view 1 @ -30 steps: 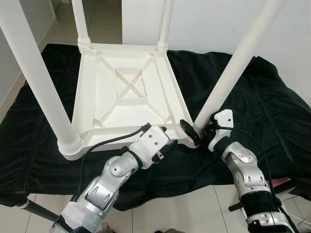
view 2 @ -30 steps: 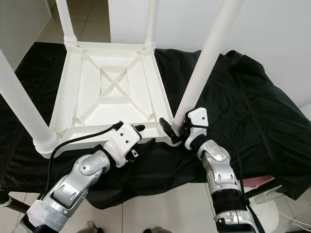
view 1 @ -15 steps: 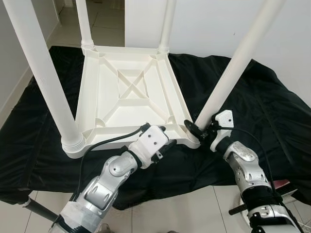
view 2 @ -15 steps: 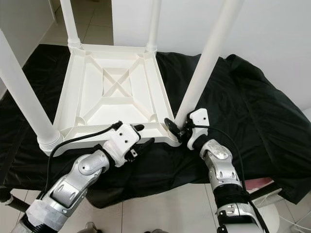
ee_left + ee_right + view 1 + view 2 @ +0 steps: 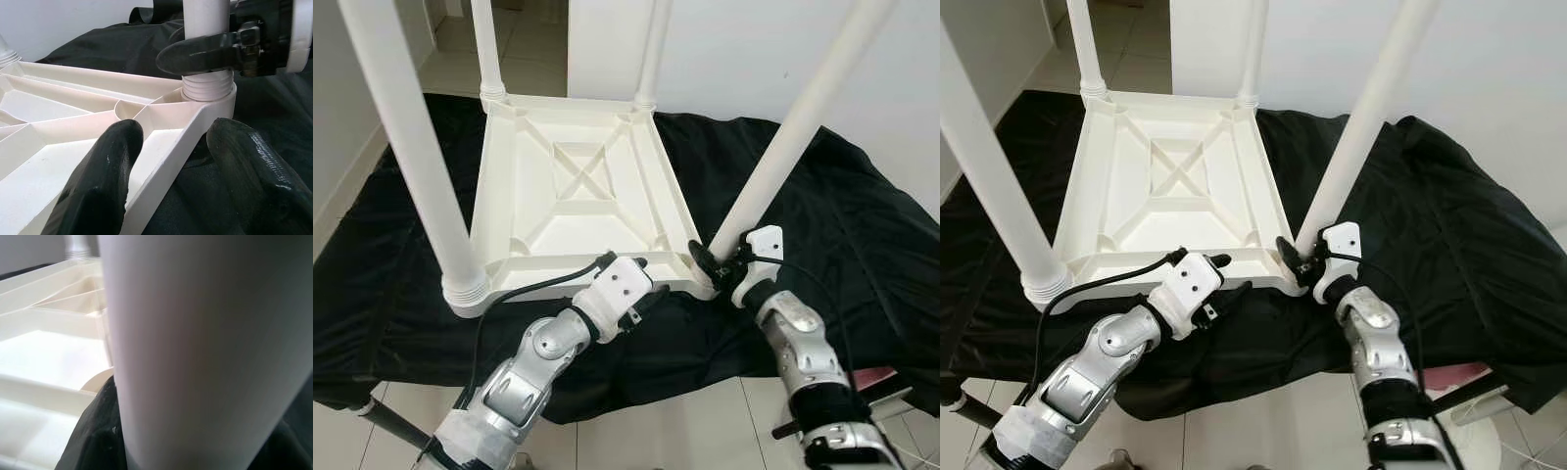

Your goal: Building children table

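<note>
Since the earlier frame, the near right leg [image 5: 783, 142] has kept about the same lean in its corner socket, and the right gripper [image 5: 710, 262] remains clenched around its base. The head camera has shifted, so the whole scene sits slightly differently in view.

The table [image 5: 573, 186] lies upside down on a black cloth [image 5: 862, 225], underside ribs facing up. All four white legs point upward: two at the far corners, one at the near left corner [image 5: 416, 147], one at the near right corner. In the left wrist view, the threaded end of the near right leg sits in the socket [image 5: 208, 90], with a black finger [image 5: 205, 49] of the right gripper across the leg just above the threads.

The left gripper [image 5: 641, 279] is at the table's near rim [image 5: 166, 142], between the two near legs. Its fingers [image 5: 102, 181] are spread, one on either side of the rim, not closed on it.

The cloth covers a low surface above a tiled floor [image 5: 636, 431].
</note>
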